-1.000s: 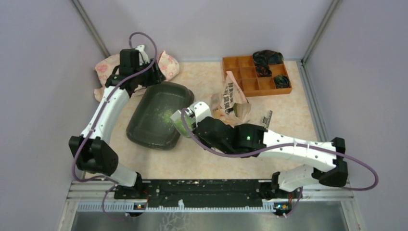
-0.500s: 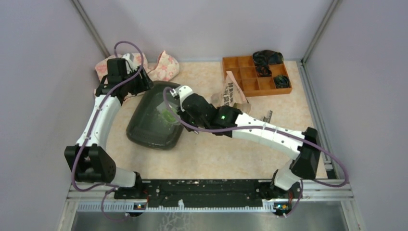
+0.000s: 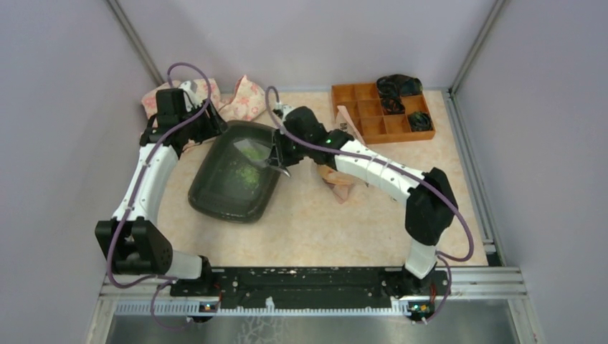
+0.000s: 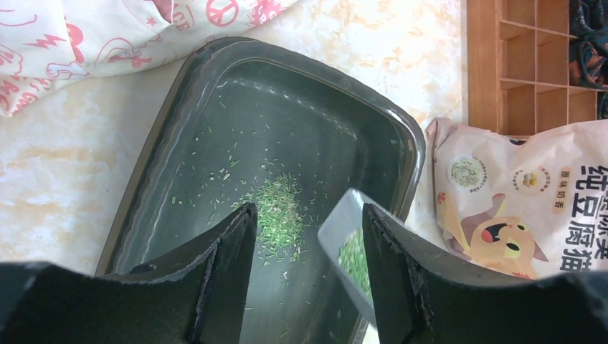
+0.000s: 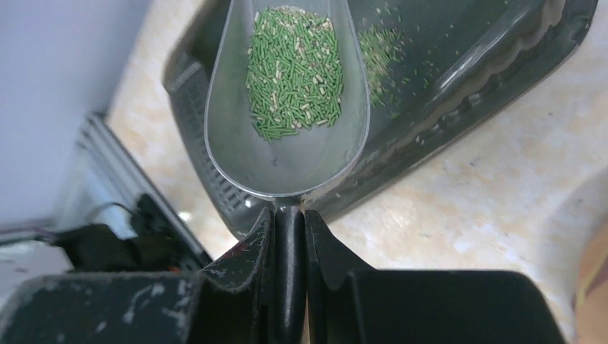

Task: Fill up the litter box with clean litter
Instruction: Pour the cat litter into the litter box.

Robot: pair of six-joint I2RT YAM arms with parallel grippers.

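Note:
The dark litter box [image 3: 208, 204] lies left of centre, with a small patch of green clean litter [image 3: 247, 174] on its floor. My right gripper [image 3: 281, 156] is shut on the black handle of a grey plastic scoop [image 3: 252, 149]. The scoop is over the box's far right part. In the right wrist view the scoop [image 5: 287, 143] carries green litter [image 5: 294, 68] above the box [image 5: 502, 64]. My left gripper [image 4: 309, 209] is open and empty, at the box's far left corner.
A peach-pink printed bag [image 3: 344, 179] lies right of the box, partly under my right arm; it also shows in the left wrist view [image 4: 516, 193]. An orange organiser tray [image 3: 380, 115] stands at the back right. A pink patterned cloth [image 3: 240, 100] lies behind the box.
My right arm has swung the loaded scoop from the box's near right edge to above its far right part. My left gripper has shifted a little left and stayed open.

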